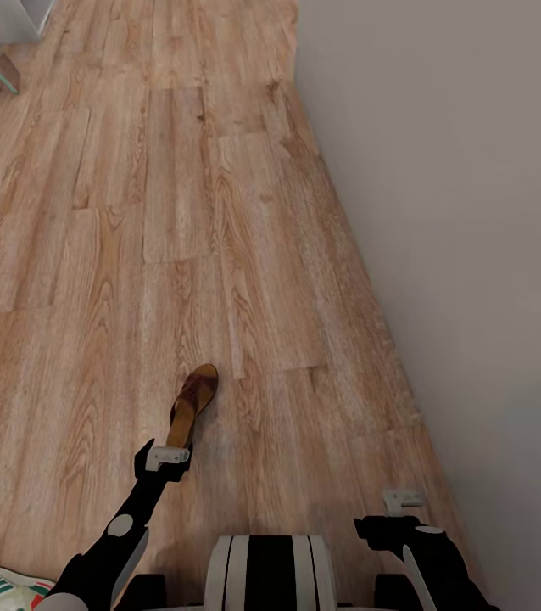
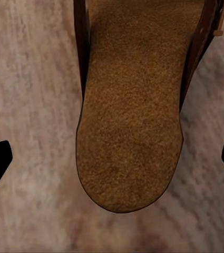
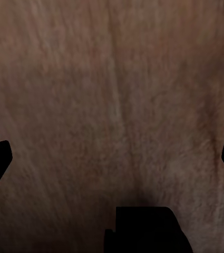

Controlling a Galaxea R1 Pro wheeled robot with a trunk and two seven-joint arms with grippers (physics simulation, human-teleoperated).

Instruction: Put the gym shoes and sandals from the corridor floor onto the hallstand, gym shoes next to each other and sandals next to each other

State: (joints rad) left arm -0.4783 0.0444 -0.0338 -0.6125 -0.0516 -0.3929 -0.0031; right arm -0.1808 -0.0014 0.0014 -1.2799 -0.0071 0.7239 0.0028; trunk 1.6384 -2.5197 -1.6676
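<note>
The left claw (image 1: 169,458) hangs spread wide over the sandal (image 1: 192,404), probably light with a stiff sole, best pinched across its heel sides.

The floor (image 1: 177,212) is wood-plank laminate, light brown, with visible grain and knots and a matt finish. The sandal (image 1: 192,403) has dark brown leather-like straps with a slight sheen; its footbed (image 2: 130,116) is tan, matt and finely grained, like suede. The wall (image 1: 474,212) is plain, smooth and matt grey.
</note>
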